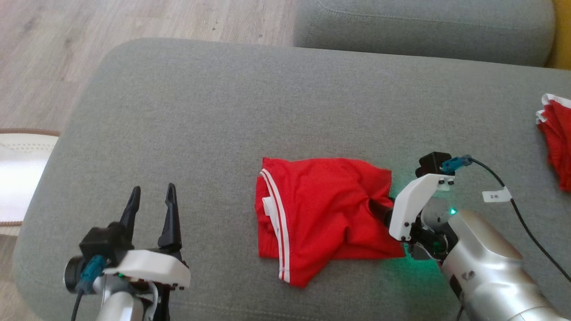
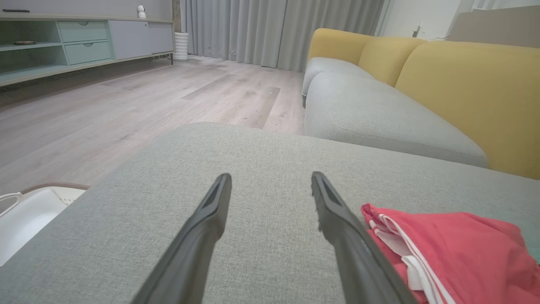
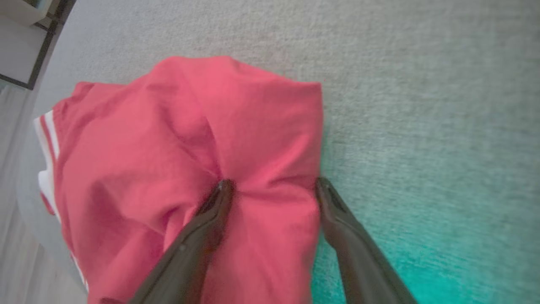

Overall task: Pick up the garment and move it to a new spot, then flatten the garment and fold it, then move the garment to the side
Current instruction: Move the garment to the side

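Observation:
A red garment (image 1: 321,209) with white stripes lies crumpled on the grey sofa cushion (image 1: 214,125), and its striped edge shows as the garment (image 2: 447,253) at the lower right of the left wrist view. My right gripper (image 1: 379,207) stands open at its right edge. In the right wrist view that gripper (image 3: 272,183) has both tips pressed down, one finger (image 3: 219,198) dug into the red garment (image 3: 168,169), the other at the cloth's edge, with fabric between them. My left gripper (image 1: 151,196) hovers open over bare cushion to the left, left gripper (image 2: 270,181) holding nothing.
A second red cloth (image 1: 555,138) lies at the cushion's far right edge. A white basket (image 1: 22,174) stands on the wooden floor to the left. Another grey seat (image 1: 424,26) with yellow backrests (image 2: 464,84) lies beyond.

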### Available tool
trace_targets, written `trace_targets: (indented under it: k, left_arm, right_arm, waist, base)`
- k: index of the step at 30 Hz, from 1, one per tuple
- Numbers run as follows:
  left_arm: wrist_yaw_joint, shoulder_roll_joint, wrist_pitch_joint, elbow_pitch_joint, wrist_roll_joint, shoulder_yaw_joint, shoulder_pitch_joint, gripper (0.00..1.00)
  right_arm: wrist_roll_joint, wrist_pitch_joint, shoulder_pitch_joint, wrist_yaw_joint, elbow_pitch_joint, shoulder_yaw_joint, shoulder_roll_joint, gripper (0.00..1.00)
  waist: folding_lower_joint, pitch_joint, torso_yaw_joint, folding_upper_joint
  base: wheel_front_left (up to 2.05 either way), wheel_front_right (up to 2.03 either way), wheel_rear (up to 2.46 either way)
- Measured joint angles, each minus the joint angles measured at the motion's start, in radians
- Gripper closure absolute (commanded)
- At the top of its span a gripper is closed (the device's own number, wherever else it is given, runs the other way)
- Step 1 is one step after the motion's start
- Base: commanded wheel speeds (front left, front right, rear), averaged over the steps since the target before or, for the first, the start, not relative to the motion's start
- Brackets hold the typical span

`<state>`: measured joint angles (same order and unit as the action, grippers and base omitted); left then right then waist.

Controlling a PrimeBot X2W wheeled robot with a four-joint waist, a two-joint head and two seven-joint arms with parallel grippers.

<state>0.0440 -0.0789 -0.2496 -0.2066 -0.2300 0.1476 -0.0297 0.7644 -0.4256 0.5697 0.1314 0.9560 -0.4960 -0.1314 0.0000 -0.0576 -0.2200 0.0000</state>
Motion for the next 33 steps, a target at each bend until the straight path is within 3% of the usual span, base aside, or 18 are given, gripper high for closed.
trace_targets:
  k: [1,2,3,13,21,33]
  left_arm:
    - [-0.001,0.000,0.000,-0.003,0.000,0.000,0.000,0.00]
    - [-0.001,0.001,0.000,-0.007,0.002,-0.001,0.000,0.00]
    - [-0.001,0.001,0.000,-0.010,0.006,-0.003,0.000,0.00]
    - [-0.033,0.003,0.000,-0.023,0.016,-0.016,-0.001,0.00]
    - [-0.062,0.011,0.000,-0.028,0.017,0.018,-0.020,0.00]
    - [-0.072,0.021,0.000,-0.048,0.018,0.041,-0.063,0.00]
  right_arm:
    - [0.012,-0.005,0.000,0.000,-0.001,-0.007,0.000,0.20]
    - [0.020,-0.006,0.000,0.000,-0.004,-0.012,0.000,0.53]
    - [0.027,0.000,-0.002,0.000,-0.007,-0.016,0.000,1.00]
    - [0.023,0.286,0.001,0.000,-0.006,-0.037,-0.004,1.00]
    - [0.025,0.329,0.047,0.000,-0.007,-0.077,-0.035,1.00]
    - [0.046,0.369,0.039,0.000,-0.086,-0.123,-0.083,1.00]
  waist:
    - [0.0000,0.001,-0.001,0.0000]
    - [0.0000,0.002,-0.001,0.0000]
    - [0.0000,0.004,0.000,0.0000]
    - [0.0000,0.030,0.054,0.0000]
    - [0.0000,0.047,0.168,0.0000]
    - [0.0000,0.042,0.408,0.0000]
  base:
    - [0.00,0.00,0.00]
    - [0.00,0.00,0.00]
    - [0.00,0.00,0.00]
    - [0.00,0.00,0.00]
    - [0.00,0.00,0.00]
    - [0.00,0.00,0.00]
